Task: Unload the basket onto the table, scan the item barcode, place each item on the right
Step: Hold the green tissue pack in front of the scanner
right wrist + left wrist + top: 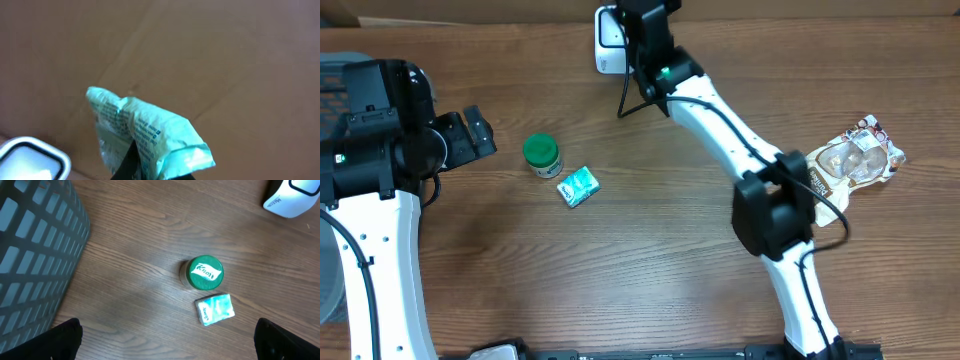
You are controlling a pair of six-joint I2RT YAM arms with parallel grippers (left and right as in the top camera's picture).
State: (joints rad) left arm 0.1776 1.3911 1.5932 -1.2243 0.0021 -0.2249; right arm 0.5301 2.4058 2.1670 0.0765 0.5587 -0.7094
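In the right wrist view my right gripper (146, 171) is shut on a mint-green printed packet (145, 125), which sticks up in front of a brown cardboard wall. The white scanner (29, 161) shows at the lower left of that view. Overhead, the right gripper (642, 22) is at the table's far edge, right beside the scanner (608, 42); the packet is hidden there. My left gripper (470, 135) hangs open at the left, empty, its fingertips (65, 339) wide apart above the wood.
A green-lidded jar (541, 153) and a small teal packet (578, 186) lie left of centre; both also show in the left wrist view, jar (202, 272) and packet (215, 309). A clear snack bag (855, 158) lies at the right. A grey mesh basket (30, 255) stands at the far left.
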